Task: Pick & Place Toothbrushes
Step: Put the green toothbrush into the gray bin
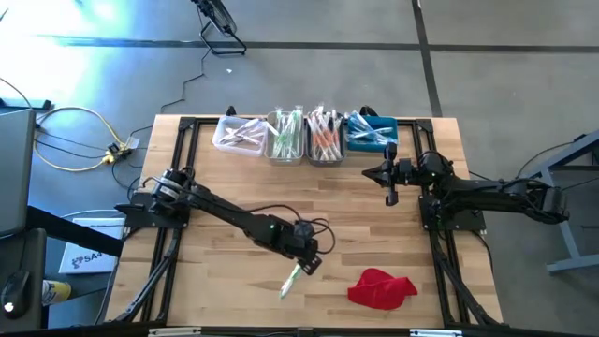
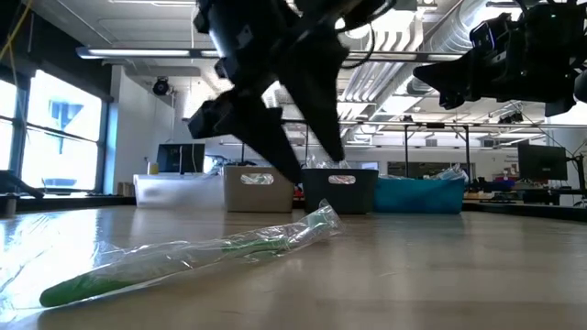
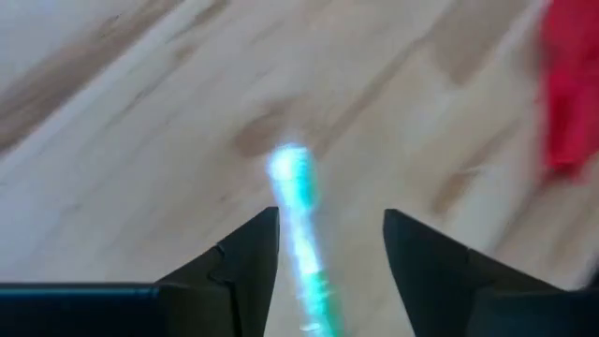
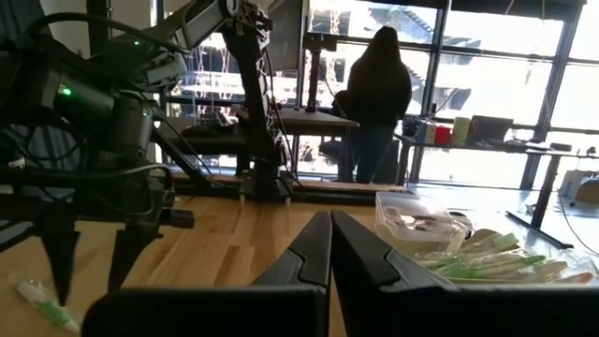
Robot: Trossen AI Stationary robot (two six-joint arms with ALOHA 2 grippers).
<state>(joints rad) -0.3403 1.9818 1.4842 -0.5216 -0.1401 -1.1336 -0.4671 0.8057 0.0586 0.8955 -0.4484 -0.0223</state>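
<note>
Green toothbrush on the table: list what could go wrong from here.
1. The green toothbrush lies on the wood in a loose clear wrapper; the left gripper, jaws open above it, might pinch only film and let it slip.
2. It lies at the near edge, far from the bins, so a weak grip could drop it on the way.
3. The red cloth lies nearby and could snag.

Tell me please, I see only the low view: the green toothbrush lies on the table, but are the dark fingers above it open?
Observer: Yes. The left gripper is open, with the green toothbrush lying below its fingers.
Operator: What else is near it?
Observer: A red cloth lies beside it on the table.
Operator: And the right gripper?
Observer: The right gripper is shut and holds nothing, near the blue bin.
</note>
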